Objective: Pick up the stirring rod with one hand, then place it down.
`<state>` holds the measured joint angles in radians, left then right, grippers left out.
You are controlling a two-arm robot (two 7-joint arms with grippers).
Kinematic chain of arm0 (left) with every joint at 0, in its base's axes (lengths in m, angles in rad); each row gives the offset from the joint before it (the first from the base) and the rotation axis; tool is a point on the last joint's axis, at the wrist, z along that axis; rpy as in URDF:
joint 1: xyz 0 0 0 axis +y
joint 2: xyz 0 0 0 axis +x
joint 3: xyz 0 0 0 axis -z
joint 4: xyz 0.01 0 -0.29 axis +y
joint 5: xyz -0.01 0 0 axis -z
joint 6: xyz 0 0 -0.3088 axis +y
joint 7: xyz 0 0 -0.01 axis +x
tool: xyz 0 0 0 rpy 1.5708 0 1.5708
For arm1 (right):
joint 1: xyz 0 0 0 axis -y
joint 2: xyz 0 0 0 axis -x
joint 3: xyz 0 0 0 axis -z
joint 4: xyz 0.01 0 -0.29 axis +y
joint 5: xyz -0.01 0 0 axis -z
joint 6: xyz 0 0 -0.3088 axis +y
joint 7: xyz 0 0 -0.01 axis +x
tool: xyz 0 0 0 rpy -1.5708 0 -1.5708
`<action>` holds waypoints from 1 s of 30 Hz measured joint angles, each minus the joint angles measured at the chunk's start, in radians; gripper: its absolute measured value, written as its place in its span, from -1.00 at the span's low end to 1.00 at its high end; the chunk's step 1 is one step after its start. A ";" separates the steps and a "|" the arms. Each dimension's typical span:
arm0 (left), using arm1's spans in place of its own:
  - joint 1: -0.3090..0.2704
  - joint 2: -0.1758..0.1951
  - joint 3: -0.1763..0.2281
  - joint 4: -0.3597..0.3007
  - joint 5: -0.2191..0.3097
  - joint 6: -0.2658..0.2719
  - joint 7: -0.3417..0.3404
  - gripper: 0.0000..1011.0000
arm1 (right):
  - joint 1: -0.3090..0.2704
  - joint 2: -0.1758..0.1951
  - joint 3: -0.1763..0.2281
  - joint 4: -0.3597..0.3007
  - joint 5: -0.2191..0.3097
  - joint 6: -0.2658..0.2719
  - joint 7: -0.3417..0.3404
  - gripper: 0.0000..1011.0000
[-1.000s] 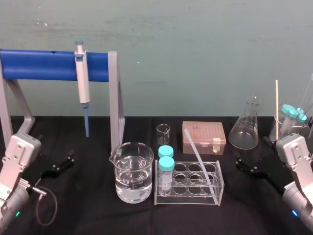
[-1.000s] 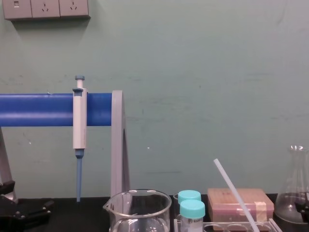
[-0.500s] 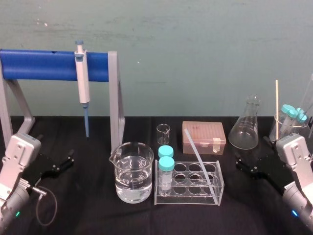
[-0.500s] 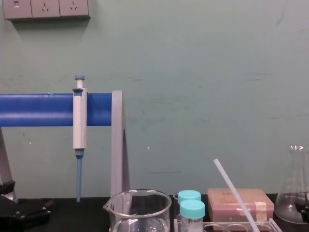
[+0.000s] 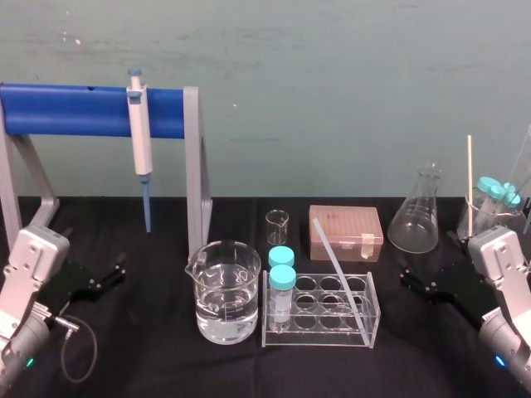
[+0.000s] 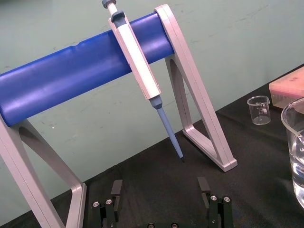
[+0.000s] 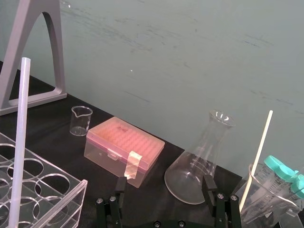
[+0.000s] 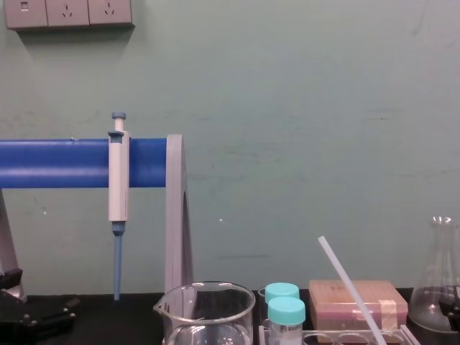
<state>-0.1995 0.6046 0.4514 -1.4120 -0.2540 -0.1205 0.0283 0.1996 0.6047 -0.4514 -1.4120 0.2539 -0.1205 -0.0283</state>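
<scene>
Left gripper (image 5: 101, 280), fingers spread and holding nothing, low at near left; right gripper (image 5: 421, 280), likewise released, near right by the flask (image 5: 415, 220). Stirring rod (image 5: 333, 264): leaning in the clear rack (image 5: 319, 336) at centre, which also holds two teal-capped tubes (image 5: 282, 286) at its left; large beaker (image 5: 220, 265) just left, part-filled with water. Chest view adds wall sockets (image 8: 68, 13) above the pipette (image 8: 118, 180); right wrist view details a far-right beaker (image 7: 259, 209) holding capped tubes (image 7: 277, 165) and a pale stick (image 7: 259, 152).
</scene>
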 joint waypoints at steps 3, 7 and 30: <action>0.000 0.000 0.000 0.000 0.000 0.000 0.000 0.98 | 0.000 0.000 0.000 0.000 0.000 0.000 0.000 0.98; 0.000 0.000 0.000 0.000 0.000 0.000 0.000 0.98 | -0.006 0.000 0.007 -0.007 -0.004 -0.015 0.013 0.98; 0.000 0.000 0.000 0.000 0.000 0.000 0.000 0.98 | -0.031 -0.005 0.010 -0.102 0.021 -0.199 0.248 0.98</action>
<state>-0.1995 0.6047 0.4514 -1.4120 -0.2539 -0.1205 0.0283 0.1686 0.5993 -0.4417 -1.5137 0.2753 -0.3193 0.2198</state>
